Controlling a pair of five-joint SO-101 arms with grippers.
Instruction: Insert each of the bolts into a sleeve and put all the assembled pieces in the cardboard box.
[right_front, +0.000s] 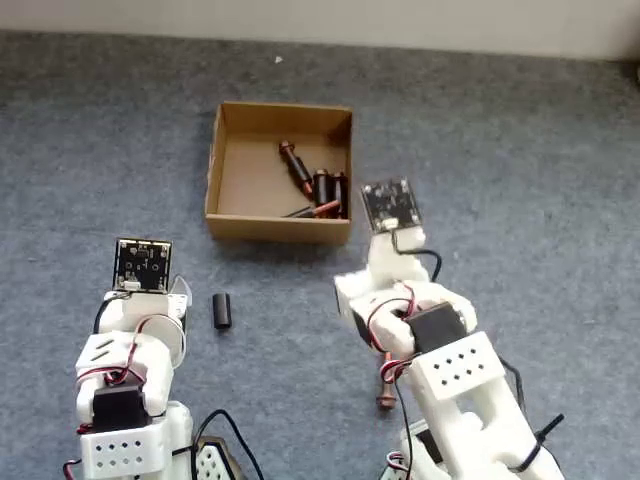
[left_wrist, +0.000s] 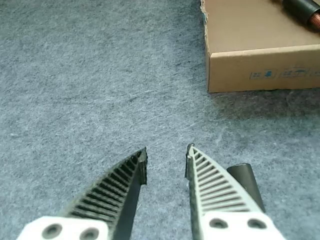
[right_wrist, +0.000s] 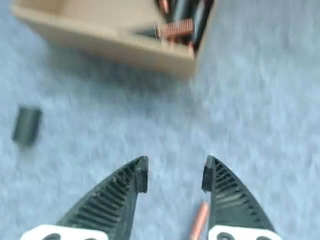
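The cardboard box (right_front: 228, 180) sits at the table's far middle and holds several assembled bolt-and-sleeve pieces (right_front: 318, 185). A lone black sleeve (right_front: 222, 310) lies on the carpet in front of the box, just right of the left arm. My left gripper (left_wrist: 167, 160) is open over bare carpet, and that sleeve (left_wrist: 245, 180) lies beside one of its fingers. My right gripper (right_wrist: 175, 172) is open too, low over the carpet. A copper bolt (right_wrist: 199, 227) lies close beside one of its fingers; the same bolt (right_front: 387, 378) is partly hidden under the right arm.
Grey carpet covers the whole table. The box's near wall (left_wrist: 260, 67) stands ahead of the left gripper, and its near corner (right_wrist: 185, 60) ahead of the right. Open carpet lies left and right of the box.
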